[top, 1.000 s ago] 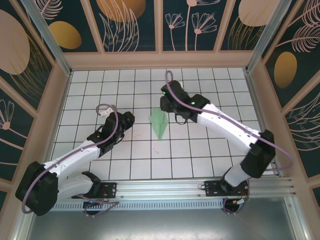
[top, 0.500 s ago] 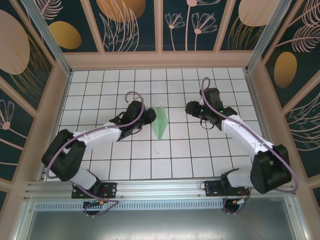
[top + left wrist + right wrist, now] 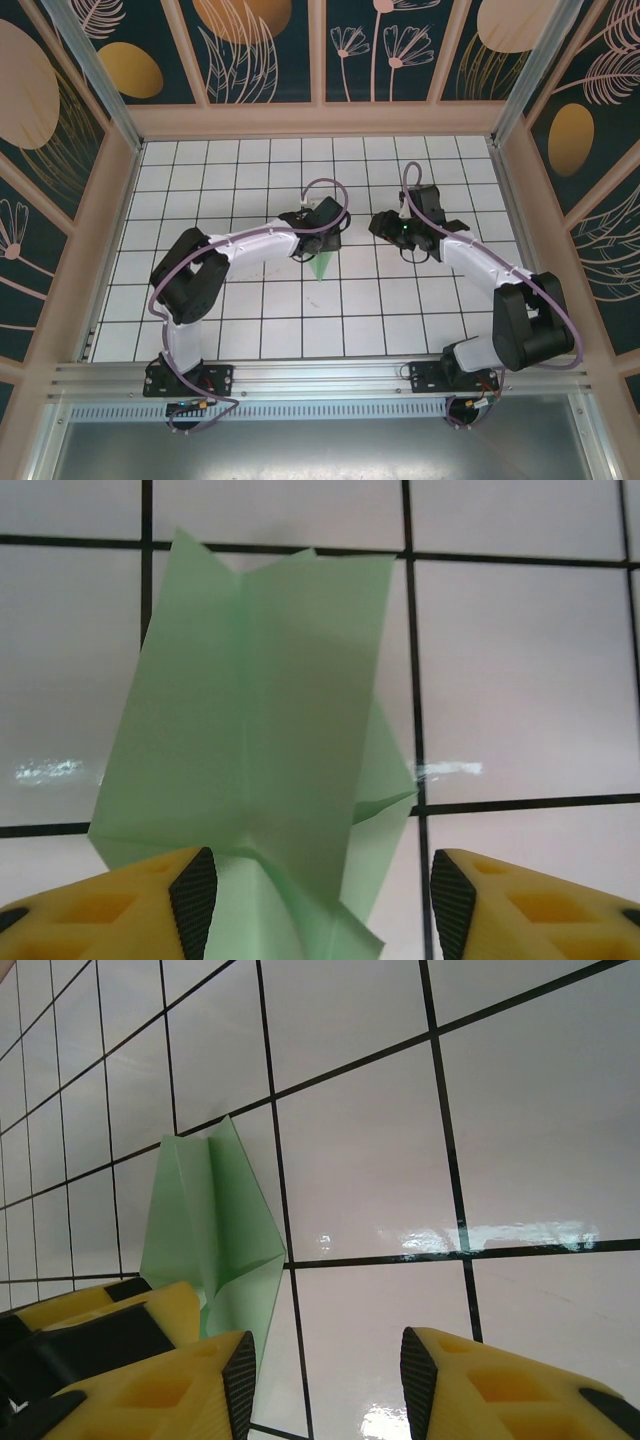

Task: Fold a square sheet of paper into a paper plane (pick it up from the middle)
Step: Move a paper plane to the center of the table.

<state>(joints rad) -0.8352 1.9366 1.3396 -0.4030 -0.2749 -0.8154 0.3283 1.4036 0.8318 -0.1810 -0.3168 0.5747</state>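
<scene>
Beneath left end effector (image 3: 315, 895), paper plane (image 3: 250, 710)

White grid table (image 3: 380, 322), dark floral walls (image 3: 160, 40)

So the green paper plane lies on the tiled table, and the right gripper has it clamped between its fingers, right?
Not clamped. The right wrist view shows the right gripper open over bare tile; the paper plane lies on the tiled table, off to one side of it.
</scene>
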